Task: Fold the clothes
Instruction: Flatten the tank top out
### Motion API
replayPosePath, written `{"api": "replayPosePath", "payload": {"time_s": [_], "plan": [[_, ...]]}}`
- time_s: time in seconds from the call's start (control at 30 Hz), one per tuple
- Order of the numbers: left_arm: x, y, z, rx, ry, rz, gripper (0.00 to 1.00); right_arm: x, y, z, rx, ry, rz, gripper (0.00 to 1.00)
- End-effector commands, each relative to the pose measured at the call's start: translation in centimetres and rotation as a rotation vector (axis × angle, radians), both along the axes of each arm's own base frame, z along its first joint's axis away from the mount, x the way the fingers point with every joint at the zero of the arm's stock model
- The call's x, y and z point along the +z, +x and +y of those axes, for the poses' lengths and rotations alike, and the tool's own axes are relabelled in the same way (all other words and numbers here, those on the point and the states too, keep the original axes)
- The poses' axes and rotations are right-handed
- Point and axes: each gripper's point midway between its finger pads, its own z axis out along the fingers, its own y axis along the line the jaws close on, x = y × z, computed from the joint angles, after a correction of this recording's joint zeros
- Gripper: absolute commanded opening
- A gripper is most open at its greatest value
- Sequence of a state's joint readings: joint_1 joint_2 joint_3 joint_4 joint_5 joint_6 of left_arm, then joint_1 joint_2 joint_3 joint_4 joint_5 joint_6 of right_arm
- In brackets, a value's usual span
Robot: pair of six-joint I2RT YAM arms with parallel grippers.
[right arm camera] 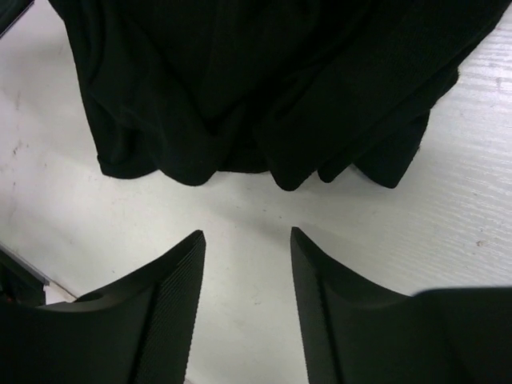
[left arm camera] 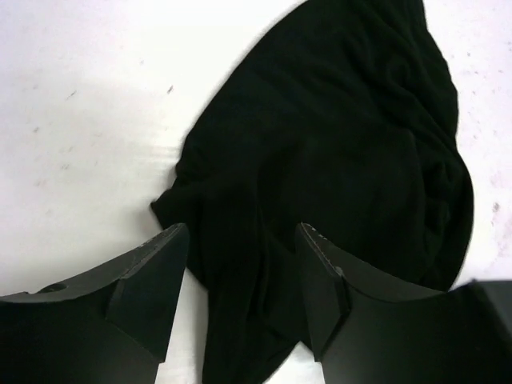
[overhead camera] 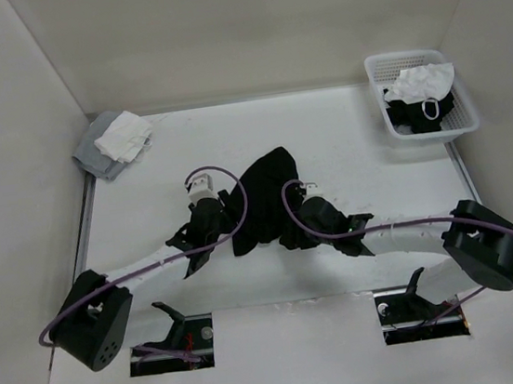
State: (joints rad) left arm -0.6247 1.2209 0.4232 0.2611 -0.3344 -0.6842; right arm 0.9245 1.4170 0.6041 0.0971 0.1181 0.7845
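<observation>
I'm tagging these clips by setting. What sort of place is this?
Probably a robot lab test cell, not a home: a white table boxed in by plain white walls, a crumpled black fabric shirt on it, and a white plastic basket of more cloth.

Grey-and-white cloth pile [overhead camera: 115, 142] far left — basket [overhead camera: 406, 56] far right.
</observation>
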Motion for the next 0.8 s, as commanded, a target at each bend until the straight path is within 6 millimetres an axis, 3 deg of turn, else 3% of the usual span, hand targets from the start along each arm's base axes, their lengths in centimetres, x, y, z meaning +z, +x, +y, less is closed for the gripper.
{"api": "replayPosePath", "payload": {"time_s": [0.0, 0.13, 0.23, 0.4, 0.53, 0.6, 0.7, 0.77], "plan": [[0.8, 2.6, -1.1, 0.01, 0.038, -0.039, 0.49, 2.5, 1.8, 1.0, -0.042, 0.074, -0.088, 0.54], [0.8, 3.3, -1.1, 0.026, 0.06, -0.039, 0.37, 3.6, 2.0, 2.1, -0.023, 0.118, -0.101, 0.55], [0.6, 3.3, -0.8, 0.037, 0.074, -0.035, 0.23, 4.9, 2.3, 4.0, 0.013, 0.164, -0.108, 0.55], [0.7, 2.9, -0.1, 0.056, 0.061, -0.035, 0.14, 3.5, 3.1, 6.0, 0.019, 0.188, -0.069, 0.54], [1.4, 2.8, -0.1, 0.051, 0.043, -0.05, 0.12, 3.7, 4.1, 7.0, 0.012, 0.221, -0.07, 0.3], [2.0, 2.7, -0.1, 0.047, 0.034, -0.063, 0.1, 4.1, 4.5, 7.0, -0.003, 0.22, -0.081, 0.11], [3.3, 2.6, -0.2, 0.034, 0.016, -0.085, 0.07, 6.3, 5.2, 6.4, -0.033, 0.238, -0.14, 0.03], [5.5, 2.5, -0.4, 0.02, -0.02, -0.123, 0.04, 8.7, 5.5, 5.6, -0.051, 0.25, -0.194, 0.01]]}}
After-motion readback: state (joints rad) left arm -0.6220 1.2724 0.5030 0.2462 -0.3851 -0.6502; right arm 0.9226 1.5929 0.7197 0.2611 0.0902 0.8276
